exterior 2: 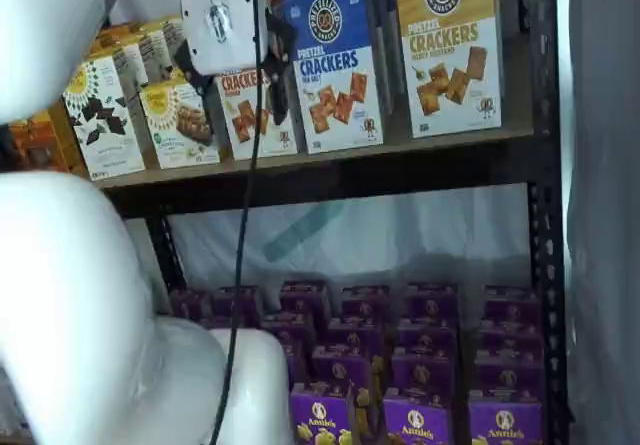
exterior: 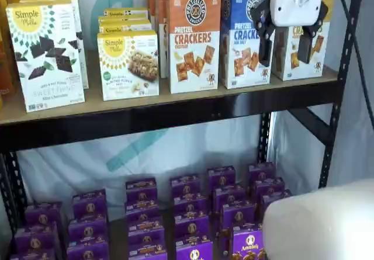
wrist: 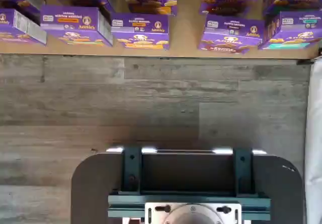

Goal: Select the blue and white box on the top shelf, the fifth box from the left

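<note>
The fingers [exterior: 286, 47] hang spread apart, gripping nothing, with the blue and white box [exterior: 242, 38] just behind them on the top shelf [exterior: 175, 111]. That carton looks light, stiff, slick-sided. Best pinch its narrow sides mid-height, gently, I'd say.

From my screen I see lots of purple boxes [wrist: 140, 30] sitting in rows on a tan board [wrist: 186, 43]. They say "Annie's" on them (the small words are too blurry for me to read). One box has an orange stripe [wrist: 143, 46] on its front and another has a teal stripe [wrist: 286, 46]. Next to the board is a grey floor [wrist: 151, 103] that looks like wood planks. Over the floor I see a dark mount [wrist: 188, 176] with teal brackets [wrist: 132, 168] and a white round plate [wrist: 192, 215]. A white sheet [wrist: 316, 133] hangs at one side of the floor.
</note>
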Robot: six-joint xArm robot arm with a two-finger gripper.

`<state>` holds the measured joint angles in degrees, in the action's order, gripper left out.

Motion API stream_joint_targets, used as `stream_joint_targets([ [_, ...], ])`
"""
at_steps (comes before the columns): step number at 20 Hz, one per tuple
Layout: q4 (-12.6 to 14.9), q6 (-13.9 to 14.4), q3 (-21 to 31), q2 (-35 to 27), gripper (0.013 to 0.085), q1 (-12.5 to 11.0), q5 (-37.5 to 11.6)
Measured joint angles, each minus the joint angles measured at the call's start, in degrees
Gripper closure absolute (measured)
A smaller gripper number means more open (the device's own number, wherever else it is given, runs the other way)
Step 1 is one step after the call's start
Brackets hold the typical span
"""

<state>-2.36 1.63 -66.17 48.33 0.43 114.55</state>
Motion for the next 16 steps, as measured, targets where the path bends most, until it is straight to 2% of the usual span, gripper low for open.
stream_joint_targets([
  [2, -3.2, -1.4, -0.1, -0.2, 0.0130, -2.9, 0.5],
  [4, -5.0, -2.4, -0.1, -0.2, 0.0130, -4.6, 0.6],
  [10, -4.1, -2.3, 0.4, 0.1, 0.0130, -3.9, -1.4],
  [12, -3.2, -2.1, 0.7, 0.1, 0.0130, -3.2, -2.9],
  [16, -2.9, -2.5, 0.3, -0.8, 0.0130, -3.4, -5.8],
])
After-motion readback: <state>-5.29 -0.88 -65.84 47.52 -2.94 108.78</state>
